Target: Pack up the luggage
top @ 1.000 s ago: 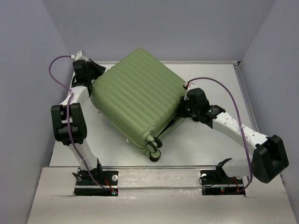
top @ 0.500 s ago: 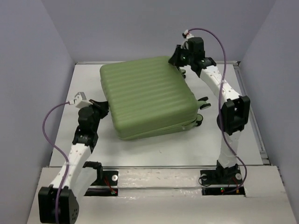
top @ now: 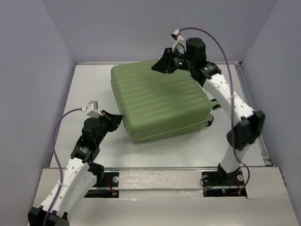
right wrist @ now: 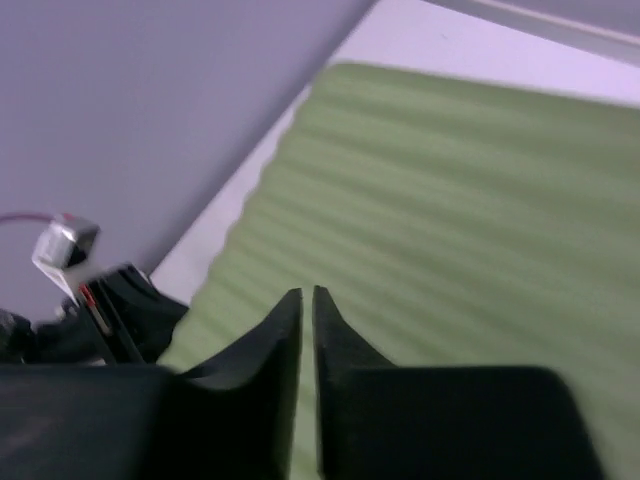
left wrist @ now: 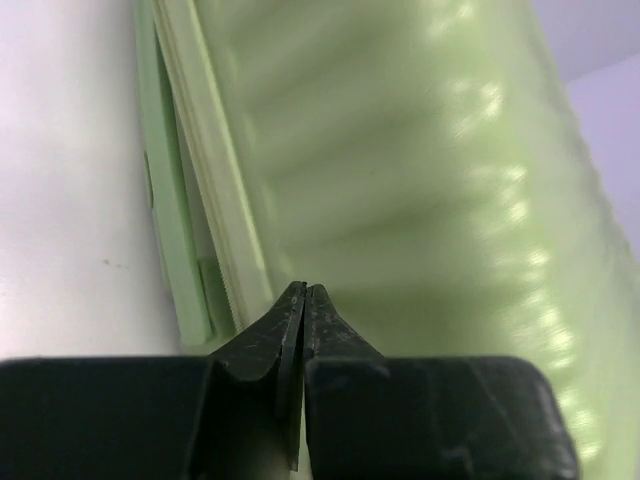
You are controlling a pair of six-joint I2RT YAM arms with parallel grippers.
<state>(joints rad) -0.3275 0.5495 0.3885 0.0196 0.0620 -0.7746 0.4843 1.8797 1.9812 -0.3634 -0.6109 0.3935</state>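
The luggage (top: 160, 99) is a large light-green ribbed suitcase, lying closed and flat on the white table. Black wheels (top: 209, 121) show at its right side. My left gripper (top: 118, 117) is shut and empty, its tips at the suitcase's front-left corner by the seam (left wrist: 215, 200). My right gripper (top: 157, 67) is shut and empty, held above the suitcase's far edge. In the right wrist view its tips (right wrist: 307, 296) hover over the ribbed shell (right wrist: 460, 200). The lining is hidden.
The white table (top: 89, 89) has grey walls at the left, back and right. A raised rail (top: 249, 108) runs along the table's right edge. My left arm (right wrist: 100, 310) shows in the right wrist view.
The suitcase has slid right. My left gripper followed it to its front-left corner. My right gripper rose and swung left over the far edge.
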